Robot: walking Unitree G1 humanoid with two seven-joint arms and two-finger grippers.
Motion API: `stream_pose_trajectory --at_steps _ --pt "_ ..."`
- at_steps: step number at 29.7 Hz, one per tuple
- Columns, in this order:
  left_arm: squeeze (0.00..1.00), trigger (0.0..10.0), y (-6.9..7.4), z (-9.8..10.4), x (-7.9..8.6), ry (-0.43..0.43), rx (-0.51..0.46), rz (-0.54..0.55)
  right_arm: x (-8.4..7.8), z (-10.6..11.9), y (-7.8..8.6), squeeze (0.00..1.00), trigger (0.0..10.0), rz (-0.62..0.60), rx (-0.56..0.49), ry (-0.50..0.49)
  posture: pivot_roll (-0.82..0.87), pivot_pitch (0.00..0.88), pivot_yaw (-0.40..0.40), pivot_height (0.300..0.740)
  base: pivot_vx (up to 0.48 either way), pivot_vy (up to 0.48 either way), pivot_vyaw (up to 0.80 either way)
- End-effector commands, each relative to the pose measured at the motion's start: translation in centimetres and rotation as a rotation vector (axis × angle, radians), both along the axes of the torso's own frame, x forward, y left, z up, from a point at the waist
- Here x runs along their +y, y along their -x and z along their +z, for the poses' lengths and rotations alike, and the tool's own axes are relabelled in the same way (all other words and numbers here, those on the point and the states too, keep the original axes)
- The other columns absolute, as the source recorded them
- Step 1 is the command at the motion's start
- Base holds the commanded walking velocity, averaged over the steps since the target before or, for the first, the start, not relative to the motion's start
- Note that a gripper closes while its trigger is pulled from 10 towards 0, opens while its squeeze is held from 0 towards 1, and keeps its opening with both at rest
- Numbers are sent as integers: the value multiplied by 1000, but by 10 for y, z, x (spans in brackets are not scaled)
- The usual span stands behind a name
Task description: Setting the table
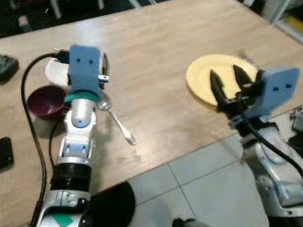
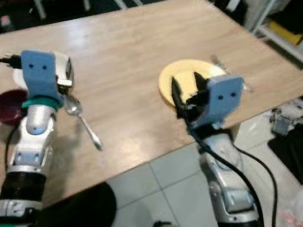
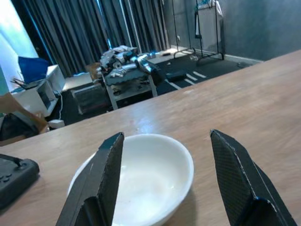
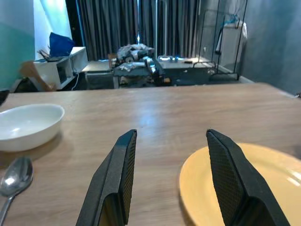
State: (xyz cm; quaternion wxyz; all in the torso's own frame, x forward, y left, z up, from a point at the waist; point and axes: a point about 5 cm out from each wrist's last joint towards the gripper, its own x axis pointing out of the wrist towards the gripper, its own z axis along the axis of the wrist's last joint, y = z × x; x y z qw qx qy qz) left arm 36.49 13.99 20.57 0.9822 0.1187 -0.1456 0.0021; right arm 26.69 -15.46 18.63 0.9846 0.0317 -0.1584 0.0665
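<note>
Two parted fingers of my left gripper (image 3: 164, 181) framed the white bowl (image 3: 141, 174) dead ahead, while my right gripper (image 1: 227, 83), equally spread and empty, hovered over the yellow plate (image 1: 202, 75).

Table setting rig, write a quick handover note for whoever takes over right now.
Left claw: open, empty, aimed at the white bowl.
Right claw: open, empty, at the near edge of the yellow plate.
On the wooden table: a maroon bowl beside the white one, a spoon lying between the bowls and the plate.
Done: plate, bowls and spoon are on the table.
Left: nothing is gripped; arranging is probably still ahead.
</note>
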Motion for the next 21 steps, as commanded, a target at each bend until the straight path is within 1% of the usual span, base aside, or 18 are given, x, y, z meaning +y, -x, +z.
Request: stream_pose_trajectory --at_steps 1,11,13,14,15,16,18,19,20,21 --pt "0 10000 1 -4 -8 -3 17 -29 -5 -1 3 0 10000 -23 7 6 29 0 42 740 0 0 0" --pt "0 10000 2 -6 -11 -10 30 -43 -6 -1 4 0 10000 -28 9 6 28 0 42 740 0 0 0" --pt "0 10000 3 -11 -13 -12 77 -53 -6 -3 4 0 10000 -29 16 22 34 0 41 740 0 0 0" --pt "0 10000 3 -11 -13 -12 77 -53 -6 -3 4 0 10000 -29 16 22 34 0 41 740 0 0 0" --pt "0 10000 5 -15 -15 -3 108 -65 -6 -4 4 0 10000 -28 19 35 36 0 42 740 0 0 0" --pt "0 10000 5 -15 -15 -3 108 -65 -6 -4 4 0 10000 -28 19 35 36 0 42 740 0 0 0" --pt "0 10000 9 -26 -15 30 187 -70 -5 -5 5 0 10000 -23 27 66 44 0 42 740 0 0 0" --pt "0 10000 9 -26 -15 30 187 -70 -5 -5 5 0 10000 -23 27 66 44 0 42 740 0 0 0" --pt "0 10000 12 -34 -13 27 224 -54 -5 -7 5 0 10000 -18 33 77 47 2 41 740 0 0 0" --pt "0 10000 15 -43 -9 3 260 -21 -6 -8 5 0 10000 -15 40 86 47 2 41 740 0 0 0"
